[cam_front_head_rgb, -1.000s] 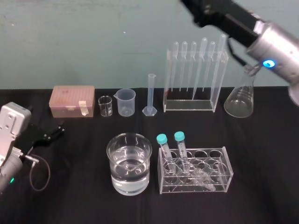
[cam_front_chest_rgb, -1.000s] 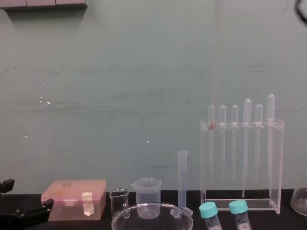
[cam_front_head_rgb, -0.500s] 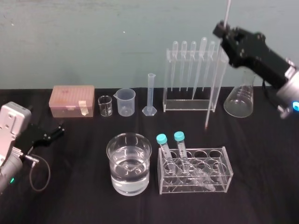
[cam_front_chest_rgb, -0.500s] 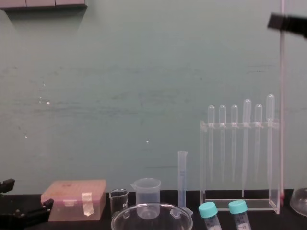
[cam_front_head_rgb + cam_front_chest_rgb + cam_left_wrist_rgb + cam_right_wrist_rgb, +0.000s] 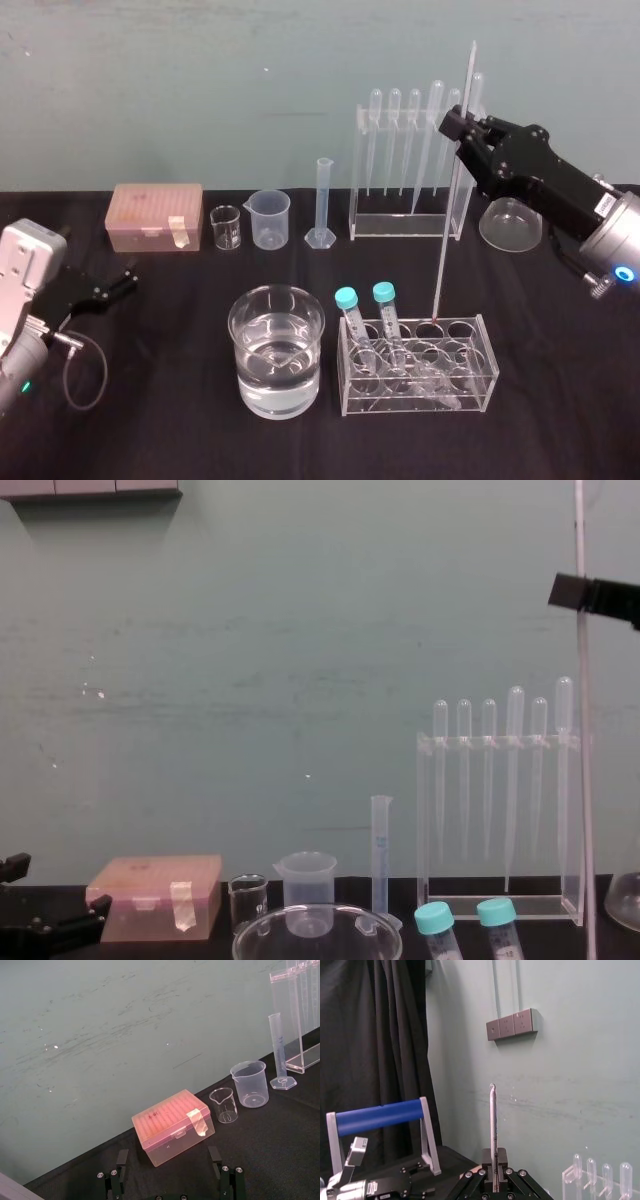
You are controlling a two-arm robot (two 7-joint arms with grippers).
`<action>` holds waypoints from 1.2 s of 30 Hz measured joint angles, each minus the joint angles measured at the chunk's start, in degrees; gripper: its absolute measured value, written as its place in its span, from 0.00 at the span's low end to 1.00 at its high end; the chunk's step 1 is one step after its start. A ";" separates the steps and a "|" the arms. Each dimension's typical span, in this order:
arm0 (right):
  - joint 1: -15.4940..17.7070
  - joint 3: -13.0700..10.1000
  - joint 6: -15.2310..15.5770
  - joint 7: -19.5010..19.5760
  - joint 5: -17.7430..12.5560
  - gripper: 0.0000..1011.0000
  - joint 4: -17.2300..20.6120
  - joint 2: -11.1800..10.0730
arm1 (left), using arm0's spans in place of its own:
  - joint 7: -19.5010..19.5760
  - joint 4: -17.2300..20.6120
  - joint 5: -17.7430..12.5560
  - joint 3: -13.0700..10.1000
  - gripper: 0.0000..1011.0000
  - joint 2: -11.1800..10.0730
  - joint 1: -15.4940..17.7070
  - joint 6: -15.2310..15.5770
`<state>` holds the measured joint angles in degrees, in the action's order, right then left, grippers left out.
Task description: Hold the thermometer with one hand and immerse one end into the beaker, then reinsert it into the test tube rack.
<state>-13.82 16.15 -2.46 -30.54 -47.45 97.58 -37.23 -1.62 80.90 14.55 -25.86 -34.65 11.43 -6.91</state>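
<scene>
Right hand (image 5: pixel 462 125) clamped on near-upright thermometer (image 5: pixel 446 235), red tip down, left hand (image 5: pixel 118 284) parked low-left, jaws apart

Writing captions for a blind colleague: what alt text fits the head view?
The right gripper holds the thermometer by its upper part, slightly tilted, its red lower tip near the low tube rack, right of the beaker of clear liquid. The tall rack, holding pipettes, stands behind; the left gripper rests open at far left.

Beaker (image 5: pixel 277 350) before test tube rack (image 5: pixel 404 226)
</scene>
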 joint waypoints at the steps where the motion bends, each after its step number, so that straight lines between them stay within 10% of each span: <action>1: 0.01 0.05 0.03 -0.06 0.07 0.05 -0.15 0.08 | 0.00 0.00 0.00 0.00 1.00 0.00 0.00 0.00; 36: -1.43 4.45 -1.78 -3.34 6.10 0.06 -10.20 5.03 | 0.00 0.00 0.00 0.00 1.00 0.00 0.00 0.00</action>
<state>-15.25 20.60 -4.24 -33.89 -41.35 87.37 -32.20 -1.62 80.90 14.55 -25.86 -34.64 11.43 -6.91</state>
